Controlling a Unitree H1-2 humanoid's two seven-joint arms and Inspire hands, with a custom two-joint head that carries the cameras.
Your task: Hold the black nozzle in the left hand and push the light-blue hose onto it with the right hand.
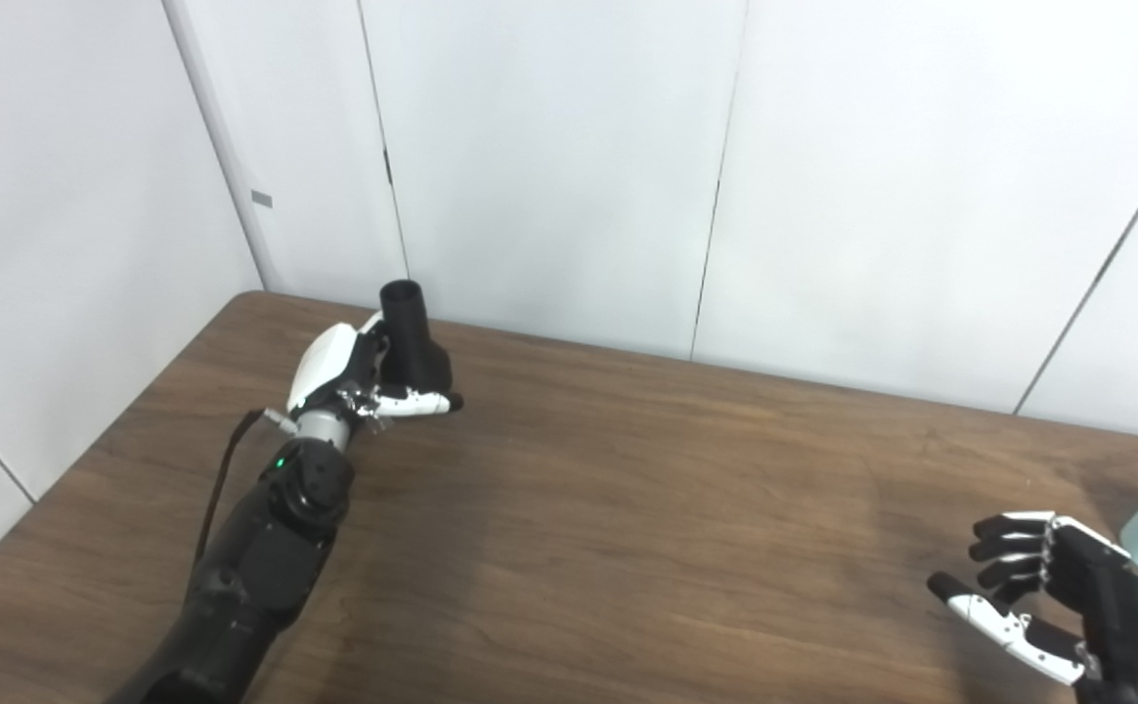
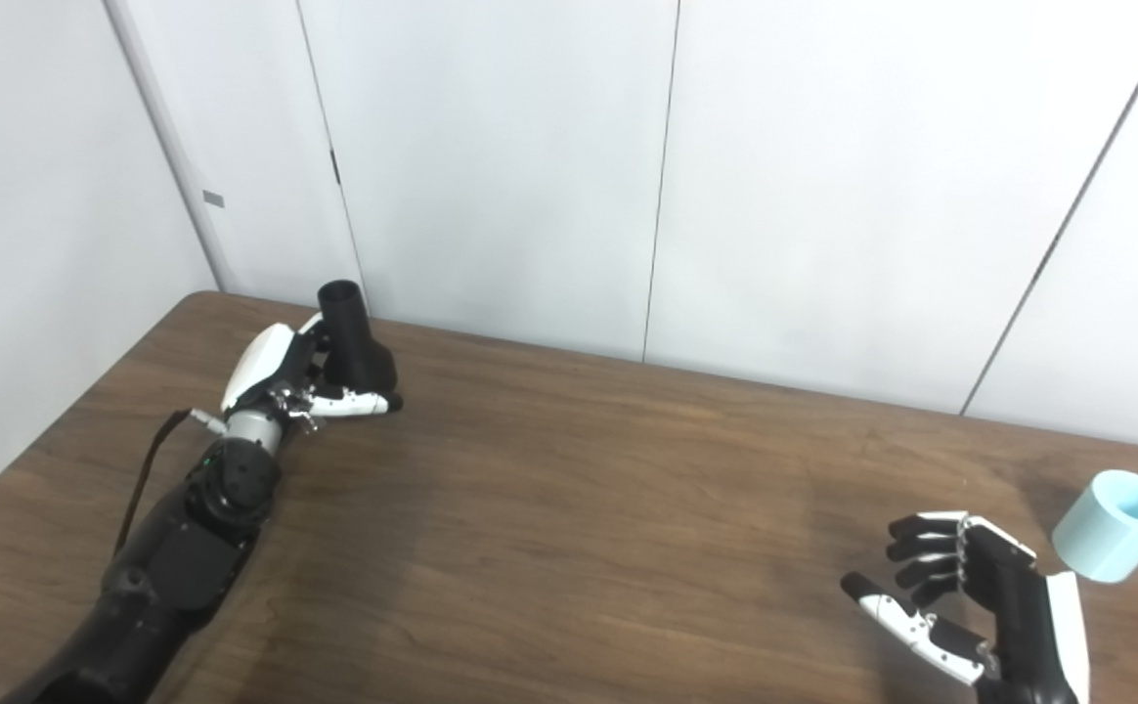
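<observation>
At the left of the frame the left arm comes up from the bottom edge and reaches toward the upper left part of the desk [image 1: 628, 508]. The left hand [image 1: 364, 376] is still open around the nozzle [image 1: 413, 337] — its fingers reach behind the wider lower body and the thumb lies across the front. The nozzle is black and stands almost upright, with its round open mouth at the top, a little above the far edge of the desk as seen in the picture. A thin black cable hangs in a curve beside the left forearm.

The middle of the frame shows only the brown wooden surface of the desk and, behind it, the white wall panels [image 1: 549, 156] with thin dark seams.

At the lower right the right hand [image 2: 960, 596] is above the desk with the palm turned to the left. Its fingers are curled but apart from the thumb, and it holds nothing. Just to the right of it — close, but not touching as far as the right eye view shows — the hose [image 2: 1115, 539] lies on the desk. It is a short light-blue tube, tilted, with its open end turned up and to the right. In the left eye view it is cut by the right edge of the picture.
</observation>
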